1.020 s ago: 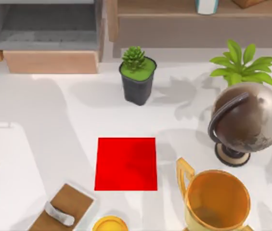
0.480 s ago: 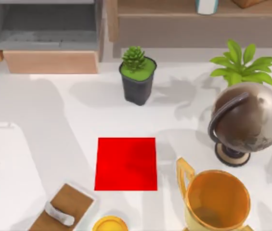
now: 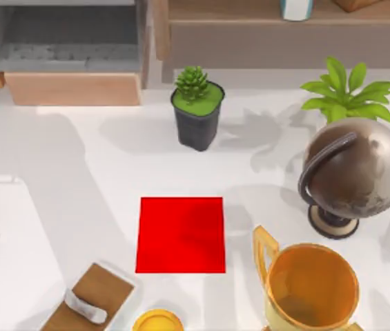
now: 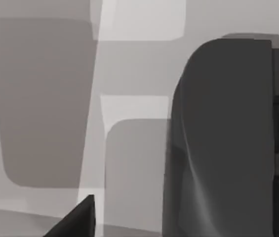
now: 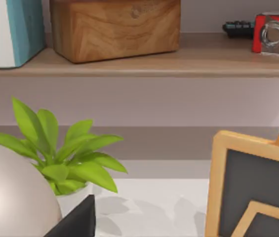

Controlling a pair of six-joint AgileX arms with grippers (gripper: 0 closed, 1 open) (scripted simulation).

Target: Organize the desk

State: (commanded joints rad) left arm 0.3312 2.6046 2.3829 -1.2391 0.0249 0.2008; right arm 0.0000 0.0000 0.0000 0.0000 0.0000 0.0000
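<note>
The white desk (image 3: 98,172) spreads across the top view. A red square mat (image 3: 181,234) lies near its middle. Behind the mat stands a succulent in a black pot (image 3: 197,110). On the right are a bronze globe (image 3: 353,172), a leafy green plant (image 3: 346,89) and a gold trophy cup (image 3: 312,286). A dark corner of my left gripper (image 4: 77,219) shows in the left wrist view, beside a big dark grey body (image 4: 218,138). A dark corner of my right gripper (image 5: 77,219) shows in the right wrist view, near the globe (image 5: 11,192) and the plant (image 5: 65,158).
An open wooden drawer (image 3: 70,62) and a light-wood shelf (image 3: 284,34) line the back. The shelf carries a teal book (image 5: 11,29), a wooden box (image 5: 114,27) and a red item (image 5: 275,32). A wooden frame (image 5: 253,187) stands close by. A brown board (image 3: 91,300) and a yellow disc (image 3: 157,322) lie at the front.
</note>
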